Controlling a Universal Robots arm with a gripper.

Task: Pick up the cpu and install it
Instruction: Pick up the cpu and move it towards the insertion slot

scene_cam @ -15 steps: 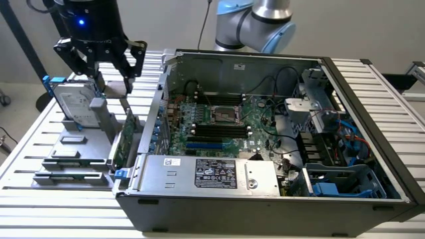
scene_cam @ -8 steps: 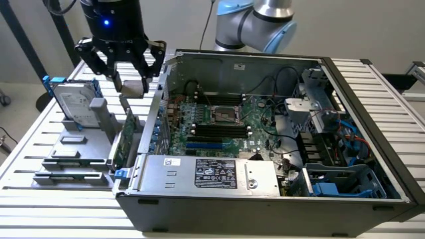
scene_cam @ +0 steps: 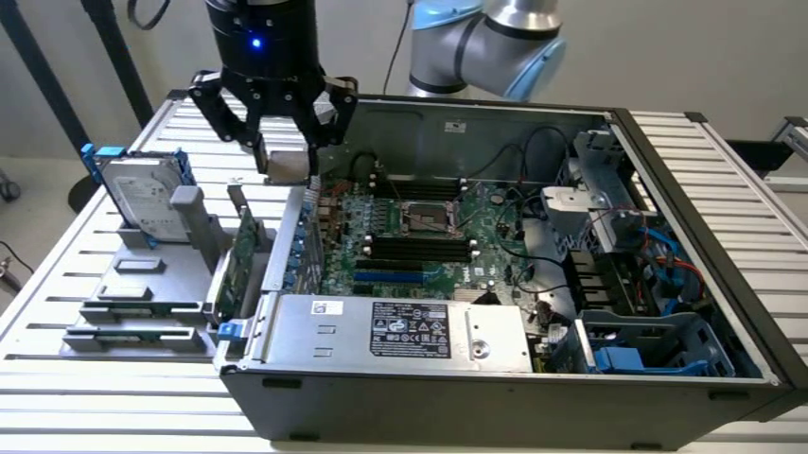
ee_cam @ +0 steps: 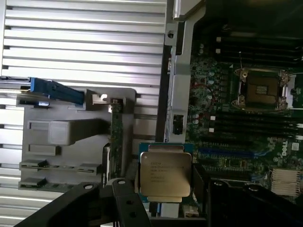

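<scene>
Silver cpu (ee_cam: 164, 176) sits pinched in your gripper (scene_cam: 290, 161); wrist points straight down, hovering above the case (scene_cam: 417, 402) wall at exterior view's left, apart from mobo socket (scene_cam: 430, 219).

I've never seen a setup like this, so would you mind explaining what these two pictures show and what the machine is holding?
This is a robot arm with a black gripper at its end. One picture comes from a camera standing off the arm; the other from a camera on its wrist, looking at the work. On the slatted table lies an open computer case, its motherboard and empty processor socket exposed. Beside it, a grey holder carries a hard drive and a green circuit card. The gripper is closed on the cpu, a small square chip with a metal top, held in the air by the case's side wall.
</scene>
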